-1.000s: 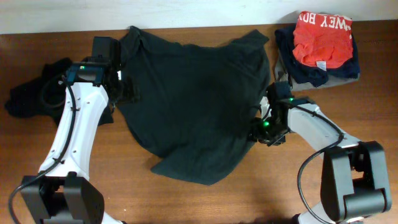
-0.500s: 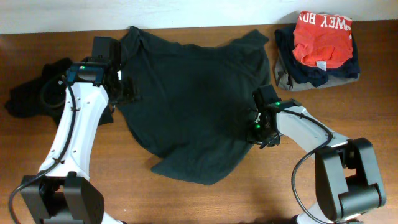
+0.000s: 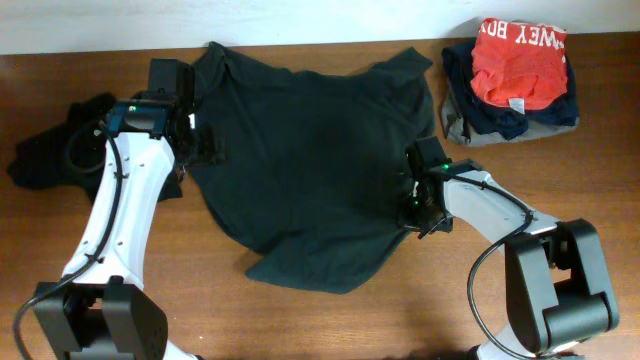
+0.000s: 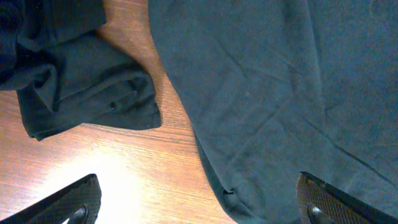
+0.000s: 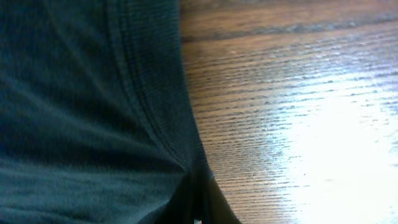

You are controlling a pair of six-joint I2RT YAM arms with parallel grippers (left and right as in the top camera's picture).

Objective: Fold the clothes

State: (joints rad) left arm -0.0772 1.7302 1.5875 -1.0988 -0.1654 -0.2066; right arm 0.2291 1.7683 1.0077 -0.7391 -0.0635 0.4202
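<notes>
A large dark green T-shirt (image 3: 310,170) lies spread over the middle of the wooden table (image 3: 300,320). At the shirt's right edge my right gripper (image 3: 411,208) is shut, and the hem (image 5: 155,93) bunches into a pinched fold between its jaws (image 5: 198,216). My left gripper (image 3: 205,148) hovers open over the shirt's left edge. In the left wrist view its fingertips (image 4: 78,202) stand wide apart, with bare wood and the shirt's edge (image 4: 280,93) between them. A second dark garment (image 3: 45,160) lies crumpled at the far left (image 4: 81,93).
A folded pile (image 3: 515,75) with an orange-red garment bearing white letters on top sits at the back right corner. A pale wall borders the table's far edge. Bare wood (image 5: 298,124) shows to the right of the pinched hem and along the front.
My right gripper stayed at the shirt's right edge and shut on the hem. The left arm has not moved.
</notes>
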